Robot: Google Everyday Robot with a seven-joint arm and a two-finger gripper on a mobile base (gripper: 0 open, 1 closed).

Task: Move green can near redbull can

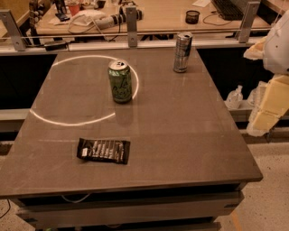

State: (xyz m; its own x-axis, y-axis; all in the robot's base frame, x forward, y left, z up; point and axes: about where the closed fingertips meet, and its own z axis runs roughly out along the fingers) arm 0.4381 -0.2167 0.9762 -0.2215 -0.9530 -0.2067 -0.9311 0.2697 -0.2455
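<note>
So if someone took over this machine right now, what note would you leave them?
Claw: off to the right of the table, holding neither can.
Green can: upright, left of the table's middle, untouched.
Redbull can: upright near the back edge, right of the green can, with a clear gap between them.
Black packet: nearer the front, out of the way.
Done: nothing yet.
Left: grasp the green can and set it beside the redbull can.

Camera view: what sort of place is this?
Likely an office or lab: a desk with a keyboard and cables behind the grey table holding the green can and redbull can. The claw hangs at the right edge.
</note>
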